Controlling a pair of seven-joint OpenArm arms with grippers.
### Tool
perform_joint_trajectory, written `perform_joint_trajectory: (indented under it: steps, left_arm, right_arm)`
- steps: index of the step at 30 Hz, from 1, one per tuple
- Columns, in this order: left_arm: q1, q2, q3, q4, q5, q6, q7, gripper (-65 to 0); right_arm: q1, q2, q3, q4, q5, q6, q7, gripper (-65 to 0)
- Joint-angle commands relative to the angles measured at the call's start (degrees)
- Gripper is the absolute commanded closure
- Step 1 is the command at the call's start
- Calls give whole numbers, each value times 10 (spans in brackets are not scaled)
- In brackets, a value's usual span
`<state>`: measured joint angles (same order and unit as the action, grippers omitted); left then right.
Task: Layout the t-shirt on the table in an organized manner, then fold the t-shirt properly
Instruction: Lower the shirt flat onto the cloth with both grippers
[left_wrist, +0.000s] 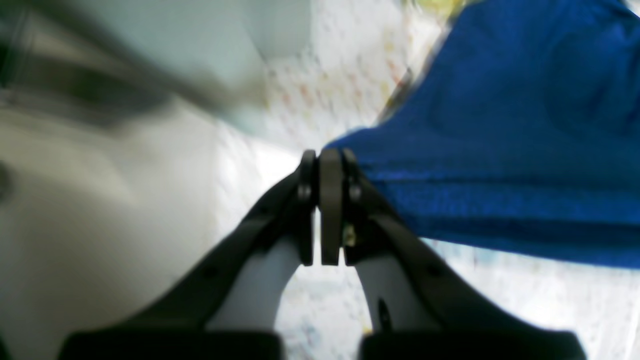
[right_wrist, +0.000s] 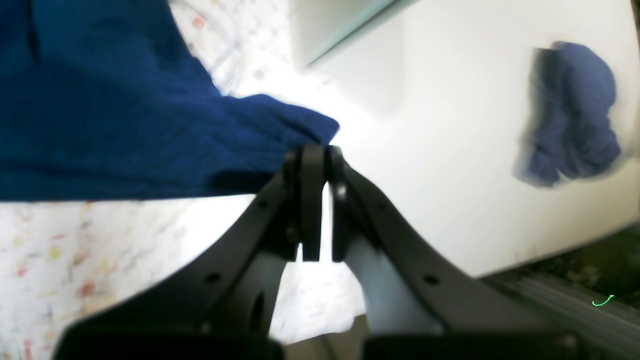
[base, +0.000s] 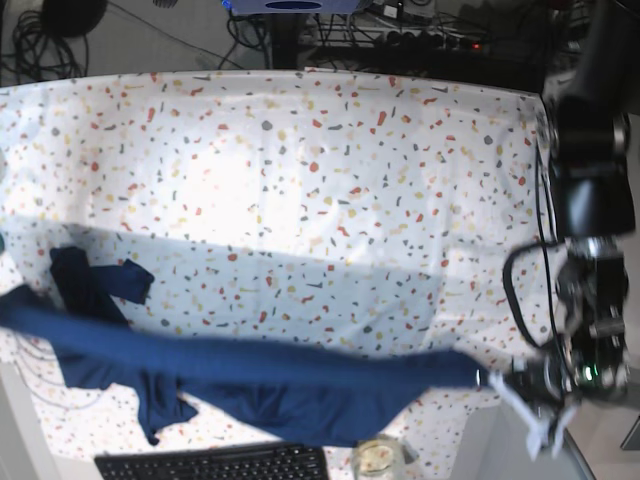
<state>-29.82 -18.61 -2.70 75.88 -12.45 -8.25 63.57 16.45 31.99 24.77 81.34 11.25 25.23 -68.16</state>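
Both grippers, left (left_wrist: 324, 159) and right (right_wrist: 314, 152), were clamped on opposite ends of the t-shirt (base: 270, 375), stretched taut along the table (base: 320, 170)'s near edge. Risk: the pinched fabric might slip, dropping the shirt off that edge.

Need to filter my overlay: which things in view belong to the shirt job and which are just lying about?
Job:
- dark navy-blue soft fabric t-shirt
- white table cover with coloured flecks
- left end effector, shut on the t-shirt
- right end effector, shut on the t-shirt

Lying about:
- black keyboard
- clear glass jar
- crumpled blue cloth
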Motion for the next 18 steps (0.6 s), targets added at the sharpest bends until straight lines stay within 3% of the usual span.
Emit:
perform_joint_trajectory:
  steps: [1, 5, 11, 18]
  left_arm:
    - [17, -11, -25, 30, 8, 3, -2, 0]
    - [132, -11, -87, 90, 8, 3, -1, 0]
    - [272, -9, -149, 151, 4, 3, -5, 0]
    - [376, 12, -228, 169, 4, 1, -18, 0]
  right_arm:
    - [-15, -1, 20, 12, -1, 0, 9, -6]
    - [-100, -47, 61, 13, -1, 0, 42, -6]
    - [-172, -83, 68, 7, -1, 0, 85, -6]
    - [-197, -90, 68, -82, -4, 0, 150, -6]
